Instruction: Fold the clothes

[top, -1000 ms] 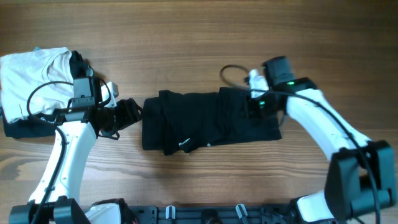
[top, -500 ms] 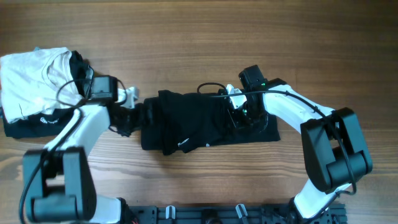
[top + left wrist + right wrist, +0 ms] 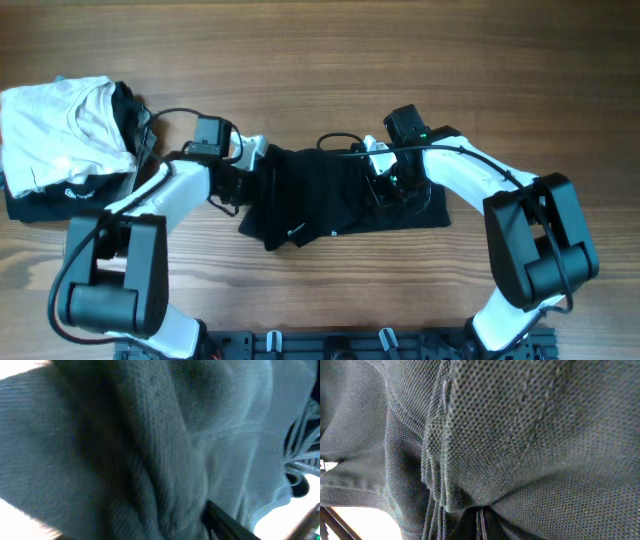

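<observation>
The clothes (image 3: pixel 320 200), a black T-shirt, lie folded into a wide band across the middle of the table. My left gripper (image 3: pixel 248 182) is pushed into the band's left end. In the left wrist view, fabric (image 3: pixel 150 435) fills the frame and only one dark fingertip (image 3: pixel 225 520) shows, so its grip is unclear. My right gripper (image 3: pixel 385 192) sits on the right half of the band. Seen from the right wrist, its fingers (image 3: pixel 481 522) are pinched together with the mesh fabric (image 3: pixel 520 425) gathered into them.
A folded white garment (image 3: pixel 60 125) lies at the far left on a black garment with white lettering (image 3: pixel 50 198). A loose black cable (image 3: pixel 340 142) arcs over the shirt's back edge. The arm bases and a rack (image 3: pixel 330 345) line the front edge.
My left arm has swung right from beside the shirt into its left end, which has bunched to the right. The right gripper moved left onto the shirt, then held still, shut.
</observation>
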You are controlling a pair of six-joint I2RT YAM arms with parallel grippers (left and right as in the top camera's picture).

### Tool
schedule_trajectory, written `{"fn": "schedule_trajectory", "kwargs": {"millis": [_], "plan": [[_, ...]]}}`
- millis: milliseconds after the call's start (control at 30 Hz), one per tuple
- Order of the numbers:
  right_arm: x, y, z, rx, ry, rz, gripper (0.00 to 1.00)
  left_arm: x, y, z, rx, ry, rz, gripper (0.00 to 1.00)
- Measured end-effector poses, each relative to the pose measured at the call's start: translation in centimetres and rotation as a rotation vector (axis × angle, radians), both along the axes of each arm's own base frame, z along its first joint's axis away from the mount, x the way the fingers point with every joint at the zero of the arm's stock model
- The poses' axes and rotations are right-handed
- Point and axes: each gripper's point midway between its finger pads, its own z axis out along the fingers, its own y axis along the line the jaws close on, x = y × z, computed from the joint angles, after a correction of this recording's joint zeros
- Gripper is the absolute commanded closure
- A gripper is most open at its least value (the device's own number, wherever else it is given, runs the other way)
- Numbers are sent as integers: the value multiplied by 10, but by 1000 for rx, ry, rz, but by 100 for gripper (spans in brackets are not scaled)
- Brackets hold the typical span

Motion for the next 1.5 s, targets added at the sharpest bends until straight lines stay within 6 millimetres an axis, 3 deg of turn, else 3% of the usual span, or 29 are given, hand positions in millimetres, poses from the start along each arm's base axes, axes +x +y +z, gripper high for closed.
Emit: {"fn": "schedule_trajectory", "kwargs": {"millis": [133, 333, 367, 400, 433, 467, 533, 667, 767, 933, 1033, 1167, 1333, 1500], "plan": [[0, 0, 0, 0, 0, 0, 96, -5, -3, -7, 9, 14, -14, 94], [0, 0, 0, -4, 6, -12, 94, -18, 0, -10, 16, 85, -4, 96], [0, -1, 0, -10, 9, -23, 90, -26, 3, -9, 28, 132, 1, 96], [0, -3, 1, -28, 11, -41, 78, -36, 11, -8, 53, 192, 14, 96], [0, -8, 4, -63, 4, -60, 73, -40, 21, -6, 90, 237, 36, 96], [2, -14, 9, -102, -10, -95, 59, -40, 30, -3, 122, 256, 52, 96], [6, -25, 23, -156, -47, -158, 54, -35, 43, 4, 167, 270, 79, 96], [20, -42, 63, -208, -185, -278, 51, -17, 60, 25, 222, 250, 115, 96], [26, -49, 73, -208, -214, -328, 51, -23, 71, 50, 292, 310, 115, 96], [39, -79, 79, -217, -221, -450, 49, 21, 77, 110, 335, 168, 135, 96], [42, -88, 79, -224, -220, -479, 48, 34, 66, 120, 339, 96, 113, 96], [44, -90, 79, -221, -227, -491, 49, 39, 34, 120, 343, 28, 30, 96], [45, -90, 80, -221, -228, -492, 48, 43, -29, 112, 324, -69, -117, 96], [45, -90, 80, -220, -225, -500, 47, 27, -83, 88, 325, -73, -253, 87]]}}
